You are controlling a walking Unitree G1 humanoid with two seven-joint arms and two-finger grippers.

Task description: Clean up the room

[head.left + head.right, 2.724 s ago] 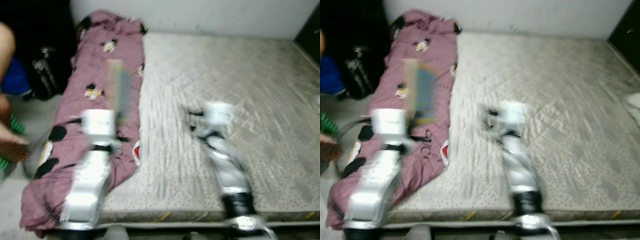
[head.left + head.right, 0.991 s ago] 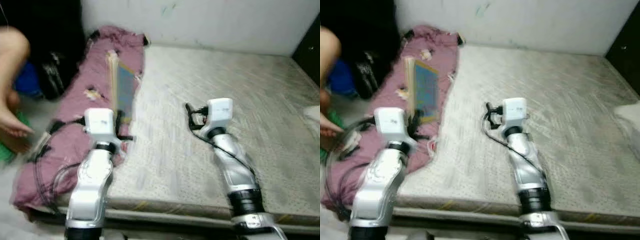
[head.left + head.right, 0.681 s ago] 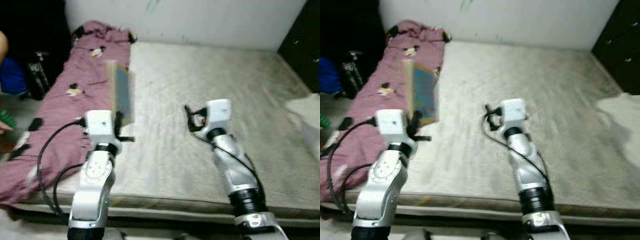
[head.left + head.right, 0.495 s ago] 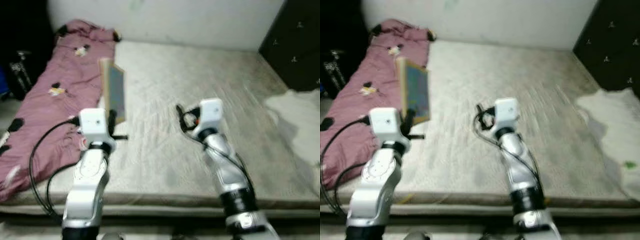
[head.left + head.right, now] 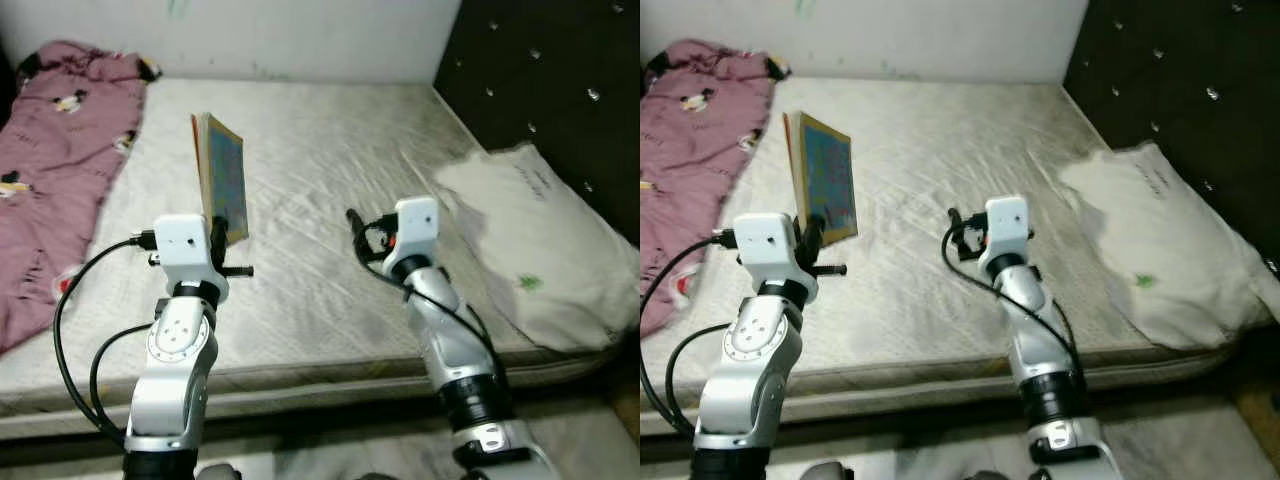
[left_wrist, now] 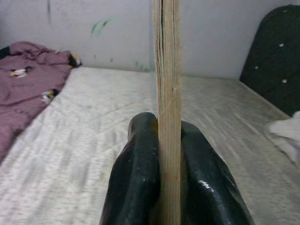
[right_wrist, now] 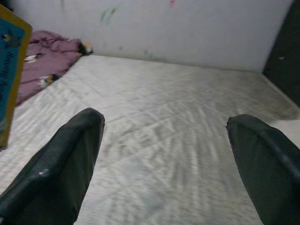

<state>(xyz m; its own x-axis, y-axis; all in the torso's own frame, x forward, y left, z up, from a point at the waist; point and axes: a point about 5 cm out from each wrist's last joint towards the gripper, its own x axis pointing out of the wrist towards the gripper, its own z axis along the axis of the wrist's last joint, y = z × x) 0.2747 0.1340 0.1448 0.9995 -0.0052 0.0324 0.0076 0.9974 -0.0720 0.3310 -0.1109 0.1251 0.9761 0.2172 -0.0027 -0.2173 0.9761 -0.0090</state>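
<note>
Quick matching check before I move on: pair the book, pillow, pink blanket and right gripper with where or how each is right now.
Things:
1. book
2. pillow
3. pink blanket
4. right gripper

States:
A. open, holding nothing
B. on the mattress by the dark headboard
C. upright, clamped in the left gripper
D. along the mattress edge to the robot's left

Pairs: 1-C, 2-B, 3-D, 4-A
</note>
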